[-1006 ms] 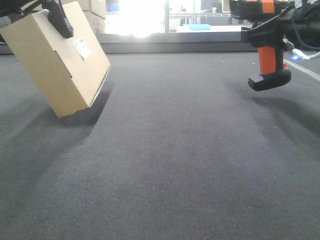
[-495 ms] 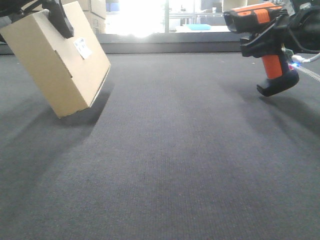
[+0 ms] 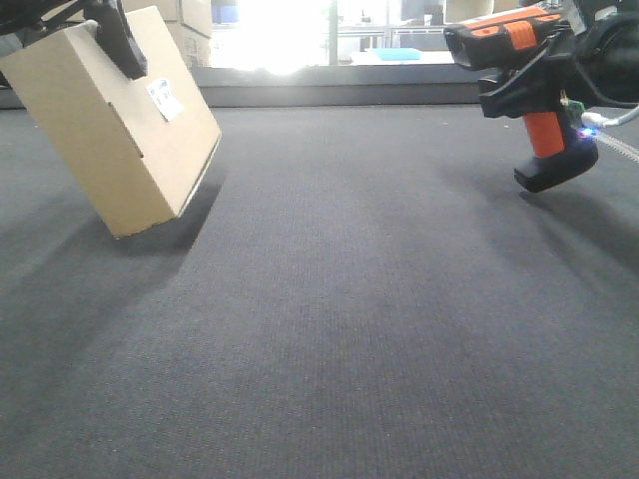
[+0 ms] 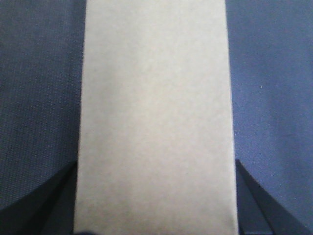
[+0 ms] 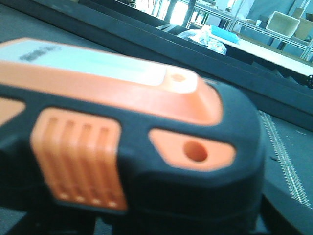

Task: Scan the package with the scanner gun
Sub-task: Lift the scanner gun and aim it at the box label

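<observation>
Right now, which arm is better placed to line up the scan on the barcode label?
Right. That arm holds the scanner gun raised, its head facing the package, whose label sits on the face turned toward it. The left arm only holds the package tilted.

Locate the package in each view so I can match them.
Front-facing: package upper left, tilted.
Left wrist: package fills the centre, top to bottom.
Right wrist: not in it; the scanner gun fills it.
Shared landmark: grey carpet.

glare: blown-out window (image 3: pixel 270 35) | shadows: soft on carpet (image 3: pixel 329 329) | scanner gun (image 5: pixel 122 147): blurred, seemingly defocused
</observation>
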